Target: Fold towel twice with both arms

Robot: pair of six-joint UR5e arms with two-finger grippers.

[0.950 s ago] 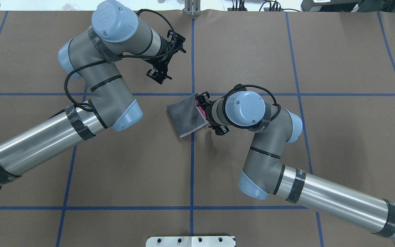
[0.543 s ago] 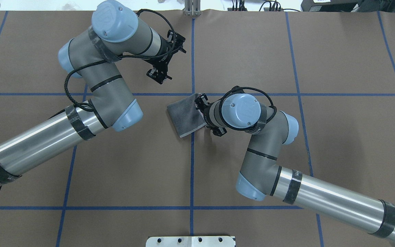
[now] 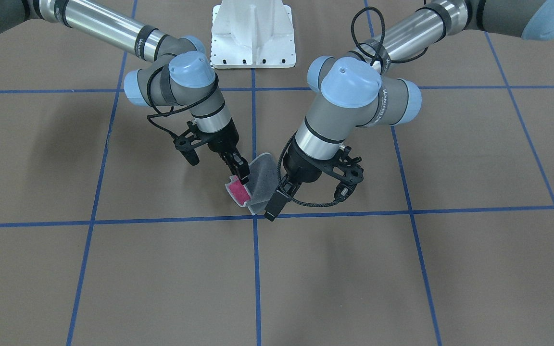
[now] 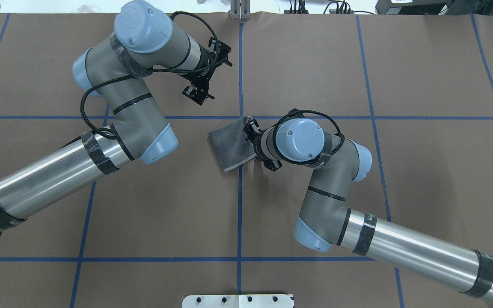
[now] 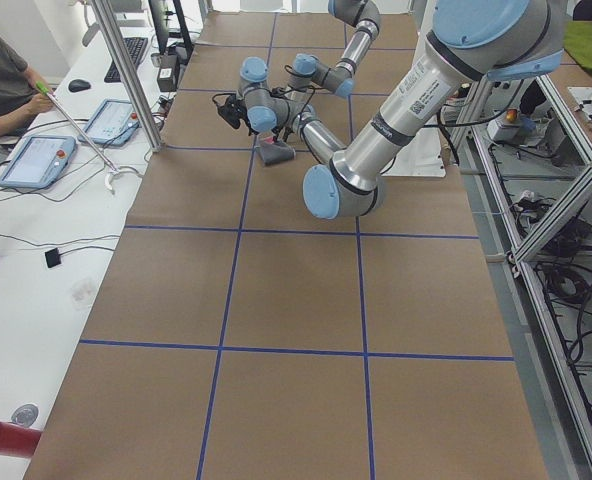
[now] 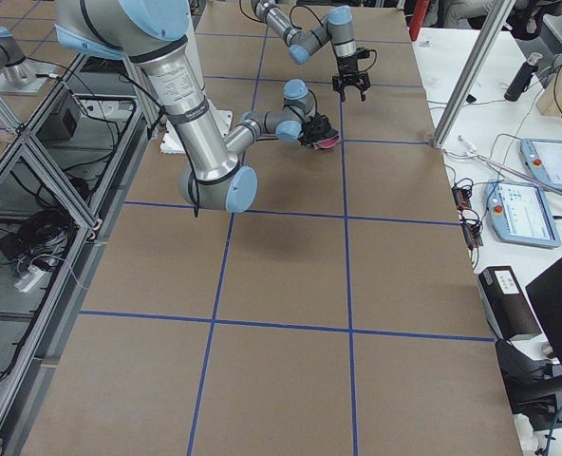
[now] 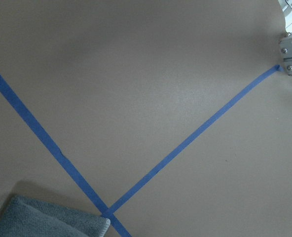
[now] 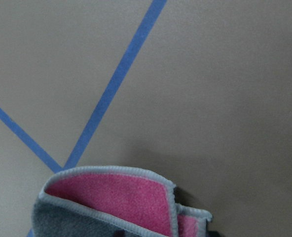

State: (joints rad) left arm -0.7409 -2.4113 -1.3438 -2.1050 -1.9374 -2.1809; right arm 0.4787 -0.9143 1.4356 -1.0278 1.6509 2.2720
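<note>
Towel [image 4: 230, 144] lies near the middle of the table [image 4: 422, 64], right by a crossing of the blue tape lines [image 4: 239, 214], grey side up. Its edge on the robot's right is lifted off the surface and curled over, so the pink underside shows there. The right gripper [image 3: 241, 176] is closing on that raised edge but has not pinched it yet. The left gripper [image 4: 198, 93] hangs over bare table near the towel's far side, jaws apart, holding nothing.
</note>
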